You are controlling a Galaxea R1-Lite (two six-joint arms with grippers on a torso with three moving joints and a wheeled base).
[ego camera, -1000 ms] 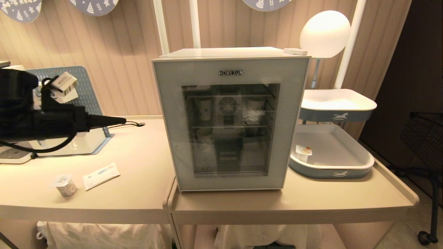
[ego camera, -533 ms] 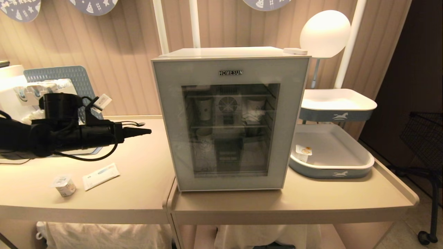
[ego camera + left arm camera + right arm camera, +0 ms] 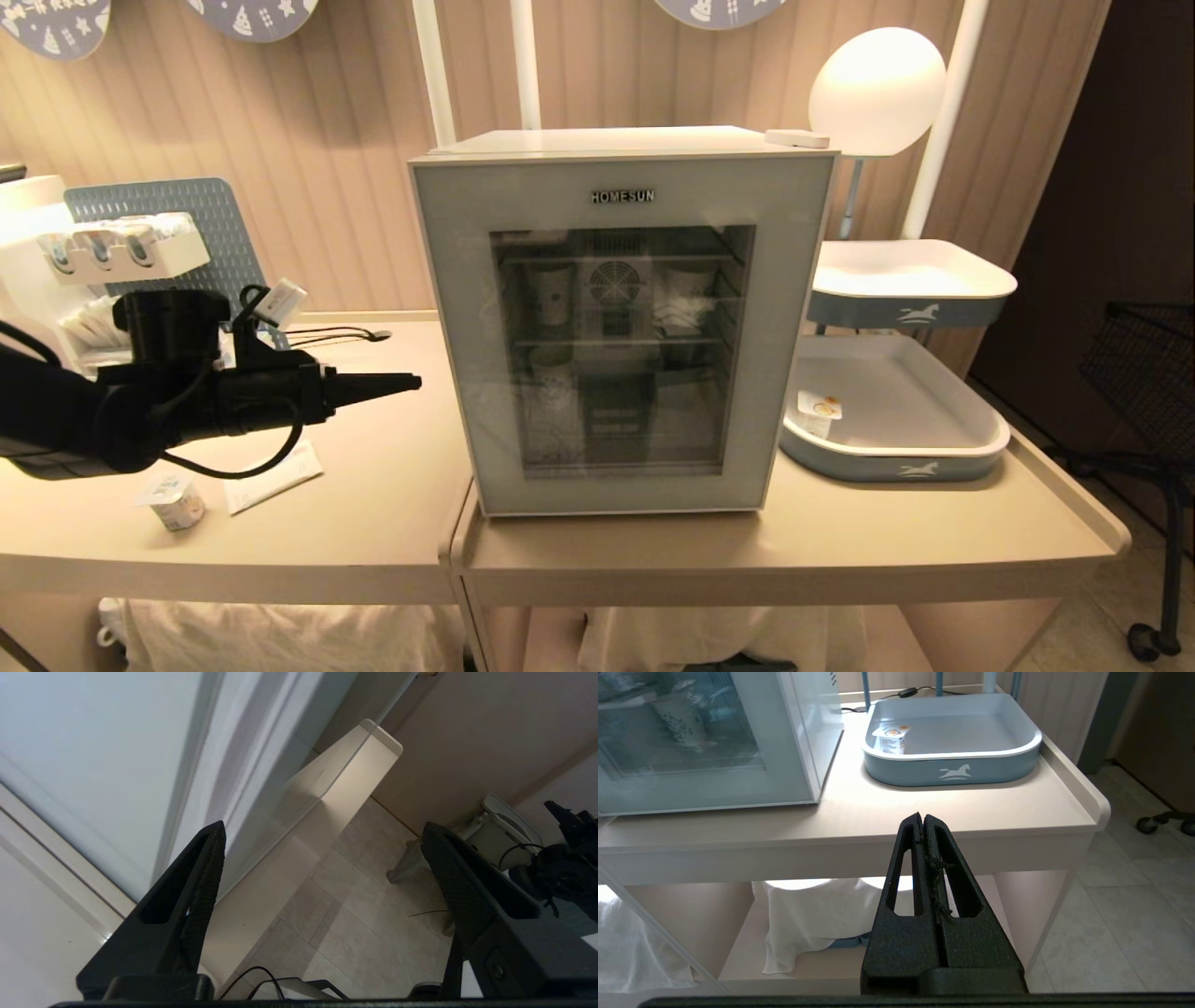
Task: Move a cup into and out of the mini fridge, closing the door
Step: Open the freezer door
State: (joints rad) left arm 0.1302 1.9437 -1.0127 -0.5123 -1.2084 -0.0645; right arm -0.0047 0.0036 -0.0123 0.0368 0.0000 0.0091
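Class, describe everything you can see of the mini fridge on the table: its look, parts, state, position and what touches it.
The mini fridge is a boxy white countertop unit standing upright on the beige table. Its door, grey-blue framed with a large glass window and lettered "HOMESUN", is shut. Through the glass show wire shelves, a round fan at the back and tall paper cups. A small flat white object lies on its top. The open left gripper points at its left side without touching it. A blue tray sits to its right.
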